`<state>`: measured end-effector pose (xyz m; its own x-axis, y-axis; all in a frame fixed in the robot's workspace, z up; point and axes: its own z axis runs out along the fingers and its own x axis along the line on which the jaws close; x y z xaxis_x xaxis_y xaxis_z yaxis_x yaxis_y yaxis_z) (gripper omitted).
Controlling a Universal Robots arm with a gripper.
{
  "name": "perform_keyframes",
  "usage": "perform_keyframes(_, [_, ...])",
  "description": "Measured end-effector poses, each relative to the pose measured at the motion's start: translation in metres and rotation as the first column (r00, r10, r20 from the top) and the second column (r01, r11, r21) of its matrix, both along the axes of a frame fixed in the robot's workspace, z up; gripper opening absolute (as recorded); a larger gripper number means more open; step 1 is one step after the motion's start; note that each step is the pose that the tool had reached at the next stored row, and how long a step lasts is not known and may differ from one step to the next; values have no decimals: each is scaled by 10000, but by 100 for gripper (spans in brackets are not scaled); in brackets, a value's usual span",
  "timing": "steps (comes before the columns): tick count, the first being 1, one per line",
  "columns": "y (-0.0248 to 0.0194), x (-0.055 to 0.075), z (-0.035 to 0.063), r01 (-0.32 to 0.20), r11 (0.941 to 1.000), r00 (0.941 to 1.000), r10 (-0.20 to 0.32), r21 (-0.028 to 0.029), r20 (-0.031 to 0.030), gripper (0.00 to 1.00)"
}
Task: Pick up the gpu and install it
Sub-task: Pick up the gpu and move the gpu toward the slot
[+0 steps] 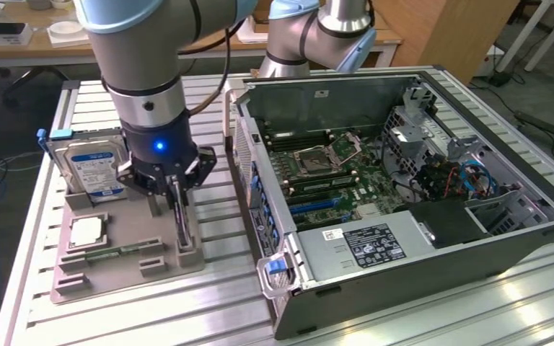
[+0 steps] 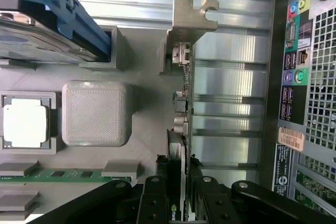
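Pincer grips the upright gpu edgewise, bare table between it and the case.

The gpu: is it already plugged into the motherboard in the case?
No, the gpu stands on edge in the grey holder outside the case.

thin dark grey-black gpu card: matt board, end bracket bare silvery metal, dull sheen. grey plastic holder tray: matt, fine ribbed printed texture. slatted aluminium counter: brushed metal, streaky glare. silver hard drive: smooth metal, glossy blue-white label. square silvery processor lid: satin metal. dark computer case: semi-matt painted metal, perforated rear grille.
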<state>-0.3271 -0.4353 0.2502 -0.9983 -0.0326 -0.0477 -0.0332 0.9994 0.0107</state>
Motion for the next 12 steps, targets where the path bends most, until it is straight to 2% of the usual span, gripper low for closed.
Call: perform_keyframes(12, [0,0,124,0,10000,10000,0,13,0,26])
